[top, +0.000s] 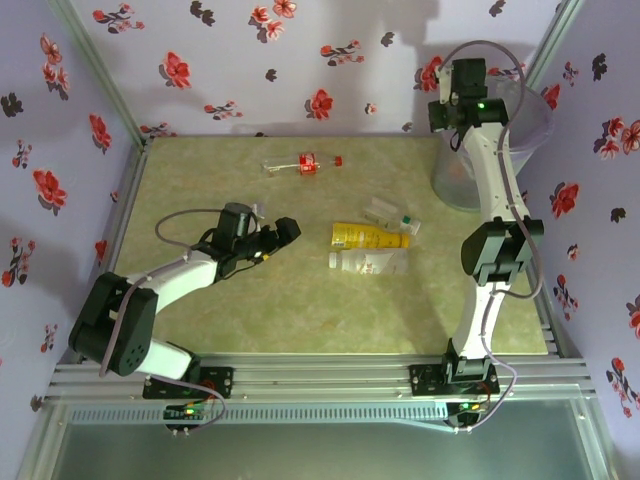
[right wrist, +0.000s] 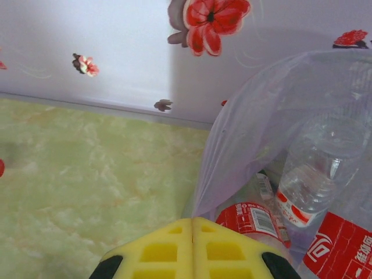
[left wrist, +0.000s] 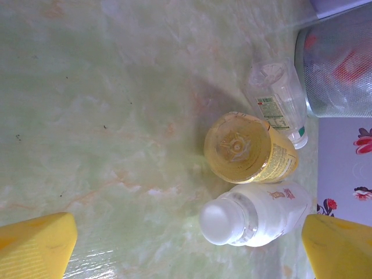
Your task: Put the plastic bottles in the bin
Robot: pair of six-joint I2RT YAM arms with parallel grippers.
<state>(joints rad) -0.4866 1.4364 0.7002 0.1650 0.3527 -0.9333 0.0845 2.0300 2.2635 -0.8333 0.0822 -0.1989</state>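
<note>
Three plastic bottles lie together mid-table: a yellow-labelled one, a white one and a small clear one. A red-labelled clear bottle lies further back. My left gripper is open, low over the table just left of the group. In its wrist view the white bottle's cap faces the gap between the fingers, with the yellow bottle beside it. My right gripper hangs shut and empty at the rim of the bin. Inside the bin liner lie red-labelled bottles.
A small red cap is on the far bottle. Flowered walls enclose the table on three sides, and the bin stands in the back right corner. The bin's mesh wall stands beyond the clear bottle.
</note>
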